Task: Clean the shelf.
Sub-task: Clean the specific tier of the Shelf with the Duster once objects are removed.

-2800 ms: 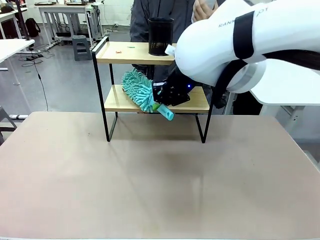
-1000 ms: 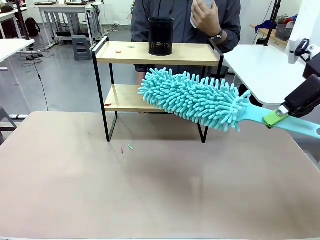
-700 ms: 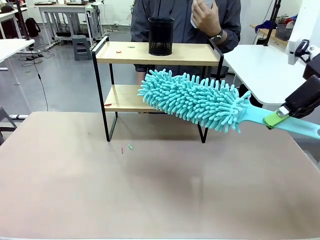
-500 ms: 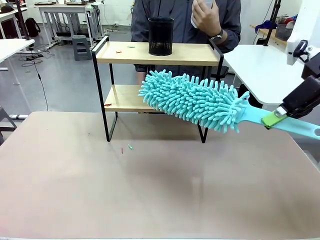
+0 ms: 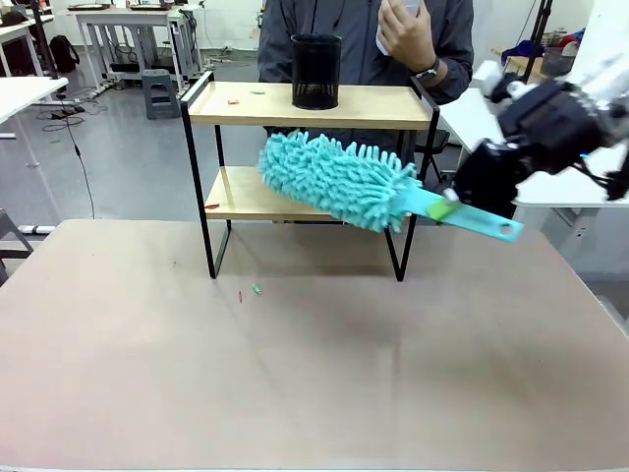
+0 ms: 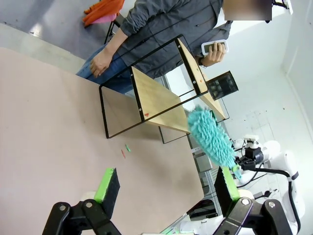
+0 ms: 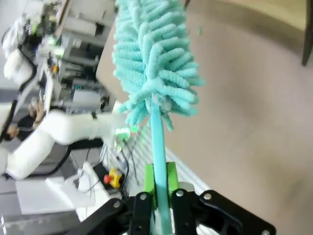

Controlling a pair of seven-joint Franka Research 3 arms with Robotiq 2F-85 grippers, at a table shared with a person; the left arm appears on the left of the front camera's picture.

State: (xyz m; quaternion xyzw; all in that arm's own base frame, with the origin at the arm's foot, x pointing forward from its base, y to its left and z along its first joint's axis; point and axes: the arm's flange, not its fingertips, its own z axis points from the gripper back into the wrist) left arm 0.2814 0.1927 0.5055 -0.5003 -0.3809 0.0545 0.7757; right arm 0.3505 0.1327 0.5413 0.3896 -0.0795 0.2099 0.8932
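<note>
One snag worries me: the right tool [image 5: 447, 208], clamped tight on the teal duster's [image 5: 334, 182] handle, is moving its head toward the shelf [image 5: 236, 103] at the counter's [image 5: 295, 374] far side. Catching the black frame could shove it or topple the mesh cup [image 5: 316, 71].

The two-tier rack of light wooden boards in a black metal frame [image 5: 373, 106] stands on the beige table's [image 5: 295, 393] far side, a person in a grey jacket [image 5: 344, 39] behind it. A black mesh cup [image 5: 316, 71] sits on its top board. The teal chenille duster [image 5: 329, 179] hangs before the lower board, handle running right into the right gripper [image 5: 447, 208]. Two tiny scraps [image 5: 256, 289] lie on the table before the rack's left legs.
</note>
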